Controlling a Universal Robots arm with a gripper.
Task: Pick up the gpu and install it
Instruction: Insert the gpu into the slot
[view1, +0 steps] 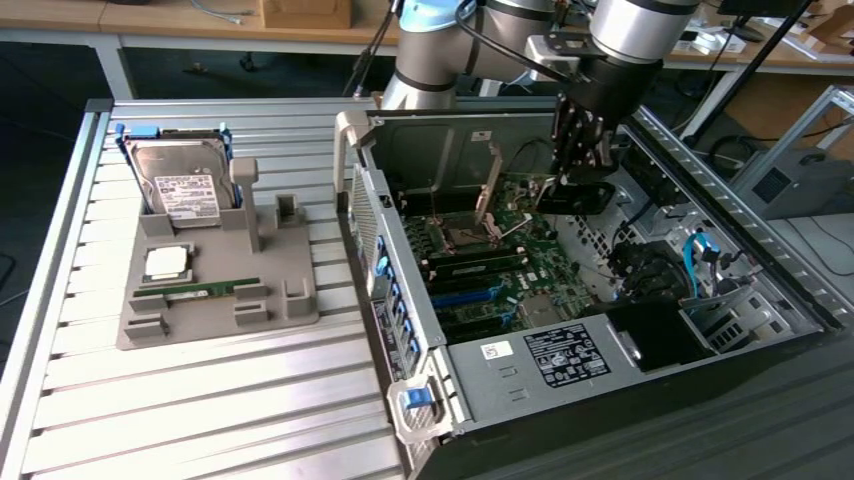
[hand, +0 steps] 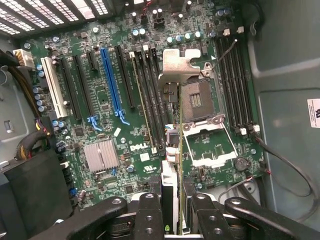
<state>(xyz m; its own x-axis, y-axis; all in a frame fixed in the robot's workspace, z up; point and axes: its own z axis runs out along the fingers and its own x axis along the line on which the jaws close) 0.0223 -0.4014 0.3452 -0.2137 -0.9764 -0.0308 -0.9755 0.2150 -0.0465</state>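
My gripper (view1: 583, 178) reaches down into the open computer case (view1: 747, 270), above the motherboard (view1: 501, 265). In the wrist view the gripper (hand: 173, 212) is shut on the gpu (hand: 169, 187), a thin card seen edge-on with a pale metal edge between the black fingers (hand: 149, 215). In the exterior view the gpu (view1: 577, 198) shows as a dark piece hanging under the fingers. The card hovers over the board beside the open CPU socket (hand: 200, 102) and the memory slots. The long blue expansion slot (hand: 111, 80) lies farther off, with nothing in it.
At the exterior view's left, a grey holder (view1: 220, 300) on the slatted table carries a hard drive (view1: 184, 185), a CPU chip (view1: 166, 262) and a green memory stick (view1: 214, 287). Case walls, cables (view1: 701, 255) and a black power supply box (hand: 35, 195) crowd the gripper.
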